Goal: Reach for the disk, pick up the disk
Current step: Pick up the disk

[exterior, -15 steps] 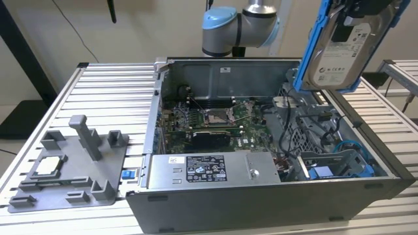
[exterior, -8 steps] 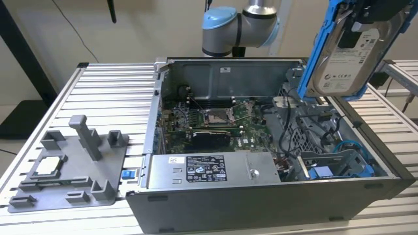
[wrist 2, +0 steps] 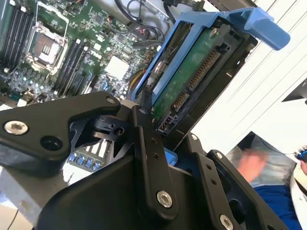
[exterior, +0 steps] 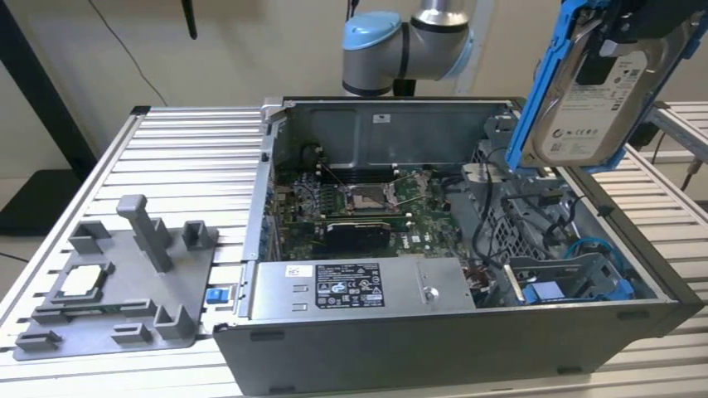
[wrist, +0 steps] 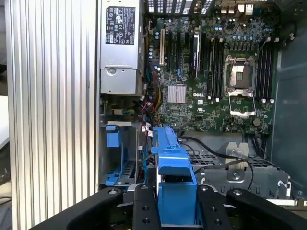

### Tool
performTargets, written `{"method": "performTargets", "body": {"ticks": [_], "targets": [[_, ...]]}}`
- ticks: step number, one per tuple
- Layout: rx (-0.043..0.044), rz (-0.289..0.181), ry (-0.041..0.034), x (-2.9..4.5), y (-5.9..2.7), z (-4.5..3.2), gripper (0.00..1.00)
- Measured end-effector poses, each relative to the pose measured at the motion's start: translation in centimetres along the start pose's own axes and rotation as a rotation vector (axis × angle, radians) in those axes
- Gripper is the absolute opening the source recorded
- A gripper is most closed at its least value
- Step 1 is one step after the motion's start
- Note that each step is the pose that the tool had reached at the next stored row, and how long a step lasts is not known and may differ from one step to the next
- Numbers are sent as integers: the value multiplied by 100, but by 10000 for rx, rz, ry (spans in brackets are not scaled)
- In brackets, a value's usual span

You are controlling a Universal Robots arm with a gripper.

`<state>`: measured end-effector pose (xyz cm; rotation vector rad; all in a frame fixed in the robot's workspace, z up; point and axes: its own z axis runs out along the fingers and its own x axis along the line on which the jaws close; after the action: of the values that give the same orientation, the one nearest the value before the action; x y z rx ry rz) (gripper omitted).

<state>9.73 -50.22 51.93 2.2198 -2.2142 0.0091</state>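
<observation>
We see the gripper (wrist: 176, 211) clenched on the disk (exterior: 592, 91), holding it tilted on edge, well above the open case (exterior: 443, 348), over the side with the blue bay (exterior: 569, 286).

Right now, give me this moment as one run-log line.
tool: shut on disk | disk: lifted above open computer case, upright, in blue bracket | empty drive bay below
</observation>
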Motion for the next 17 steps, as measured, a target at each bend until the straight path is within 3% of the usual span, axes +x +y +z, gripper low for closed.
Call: {"method": "performTargets", "body": {"ticks": [11,17], "targets": [[0,0,-1,8,0,1,0],[0,15,0,93,0,6,0]]}}
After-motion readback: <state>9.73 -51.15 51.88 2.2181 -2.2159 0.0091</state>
